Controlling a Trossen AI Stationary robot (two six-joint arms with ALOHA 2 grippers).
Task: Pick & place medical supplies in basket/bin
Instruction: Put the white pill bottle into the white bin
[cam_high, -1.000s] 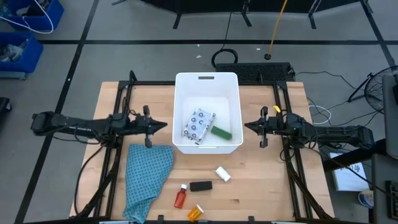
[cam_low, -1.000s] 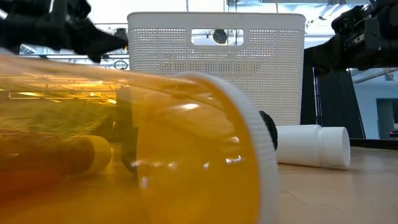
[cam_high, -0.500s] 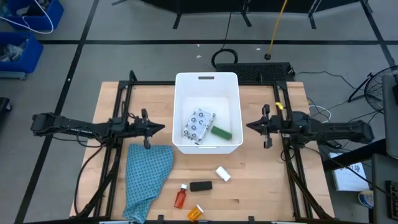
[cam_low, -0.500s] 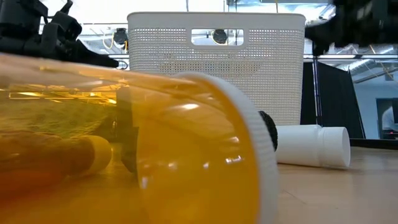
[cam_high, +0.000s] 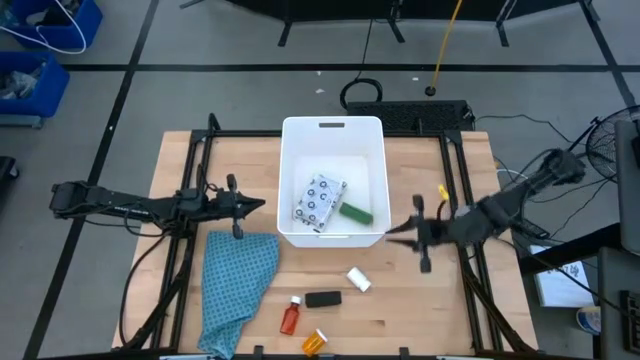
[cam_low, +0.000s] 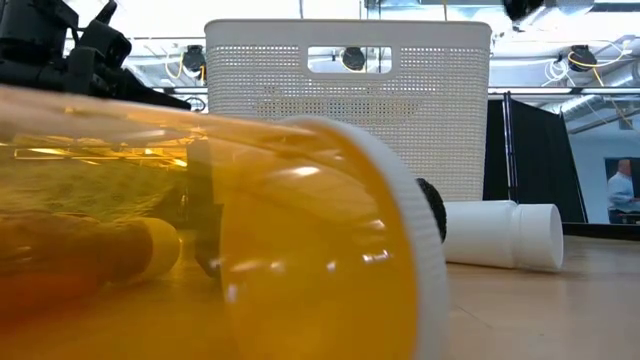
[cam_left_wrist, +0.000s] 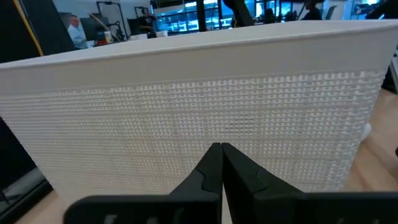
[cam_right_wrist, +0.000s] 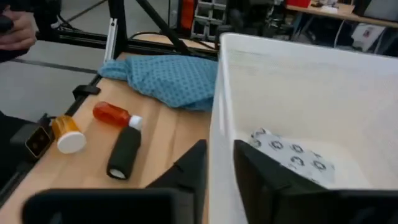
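Packet (cam_high: 319, 199) and green block (cam_high: 356, 212) lie in the tub (cam_high: 333, 128); five items remain on the surface (cam_high: 420, 310). Right tool (cam_high: 412, 234) slightly spread, left tool (cam_high: 257, 205) pressed together, both empty.

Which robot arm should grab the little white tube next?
Probably the right. The right hand hangs past the bin's front corner, close to the small white cylinder. The left hand sits by the bin's left side, with the teal cloth below it.
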